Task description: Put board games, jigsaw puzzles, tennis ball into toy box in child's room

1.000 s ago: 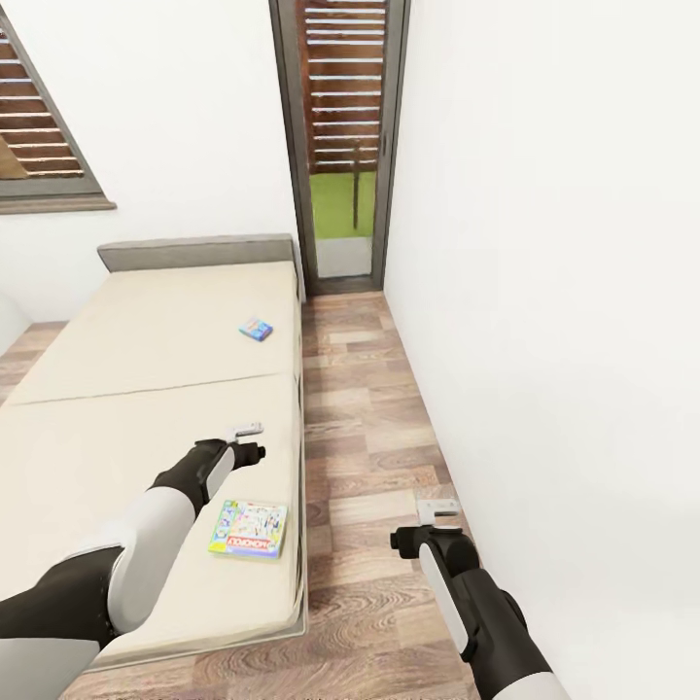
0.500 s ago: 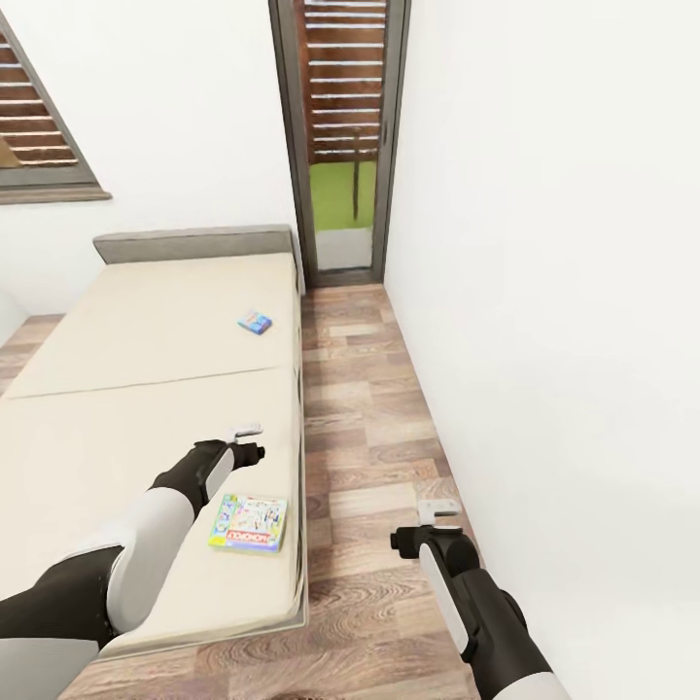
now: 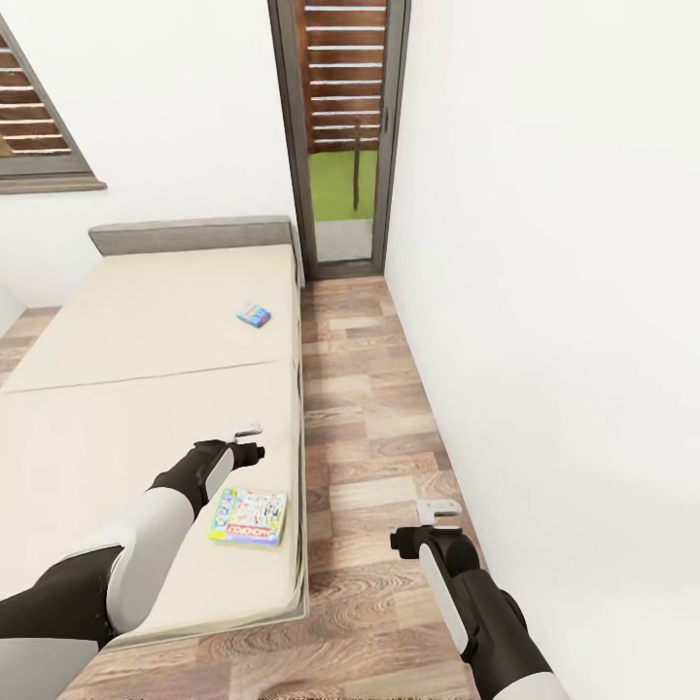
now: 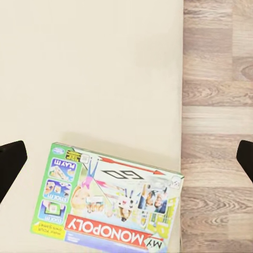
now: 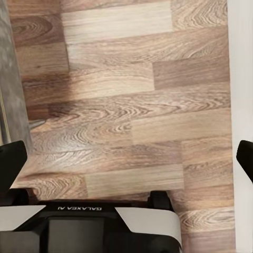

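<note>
2 board games [image 3: 249,516] lie near the bed [image 3: 117,428] edge beside bare floor [image 3: 369,418].

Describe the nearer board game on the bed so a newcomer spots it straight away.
Find the beige bed against the far wall. On its near half, close to the edge beside the wood floor, lies a flat Monopoly box, just under the left gripper. Unlike the small blue box nearer the headboard, it is larger, with a green side strip and a red logo.

White-and-black arms [image 3: 146,554], black hands [image 3: 248,442]
</note>
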Tool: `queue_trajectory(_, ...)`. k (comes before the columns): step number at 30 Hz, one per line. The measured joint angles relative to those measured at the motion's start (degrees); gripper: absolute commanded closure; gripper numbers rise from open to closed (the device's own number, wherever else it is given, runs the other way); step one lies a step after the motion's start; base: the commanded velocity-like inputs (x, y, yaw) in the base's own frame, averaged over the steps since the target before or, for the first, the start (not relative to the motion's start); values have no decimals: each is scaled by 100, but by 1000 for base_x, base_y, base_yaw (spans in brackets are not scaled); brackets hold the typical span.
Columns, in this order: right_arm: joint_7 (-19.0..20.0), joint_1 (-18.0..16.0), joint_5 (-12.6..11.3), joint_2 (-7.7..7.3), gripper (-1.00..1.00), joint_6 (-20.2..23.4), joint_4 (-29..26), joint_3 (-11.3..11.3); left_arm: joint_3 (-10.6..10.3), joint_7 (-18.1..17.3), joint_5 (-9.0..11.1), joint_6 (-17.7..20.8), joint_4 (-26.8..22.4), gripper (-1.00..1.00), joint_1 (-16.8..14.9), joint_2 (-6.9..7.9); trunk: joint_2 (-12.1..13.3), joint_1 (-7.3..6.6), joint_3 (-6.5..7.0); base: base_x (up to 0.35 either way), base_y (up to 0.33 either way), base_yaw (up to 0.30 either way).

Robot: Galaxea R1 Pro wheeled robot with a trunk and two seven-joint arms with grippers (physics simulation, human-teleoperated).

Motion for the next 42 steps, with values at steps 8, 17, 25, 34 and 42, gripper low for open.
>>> queue_trajectory(8,0,0,0,-7,-100,3,0,2,-4,0,0,-115,5,-100,0,1,0,0,-75,0,0,0)
queue_trajectory(17,0,0,0,-3,-100,2,0,2,-8,-1,0,-148,8,-100,0,4,0,0,-161,0,0,0)
queue_trajectory(25,0,0,0,0,-100,1,0,1,-8,1,0,-158,9,-100,0,5,0,0,-236,0,0,0)
queue_trajectory(34,0,0,0,-6,-100,5,0,2,-4,6,0,-159,8,-100,0,5,0,0,-321,0,0,0)
queue_trajectory(42,0,0,0,-10,-100,4,0,0,-34,16,-3,-144,-5,-100,0,-3,0,0,-396,0,0,0)
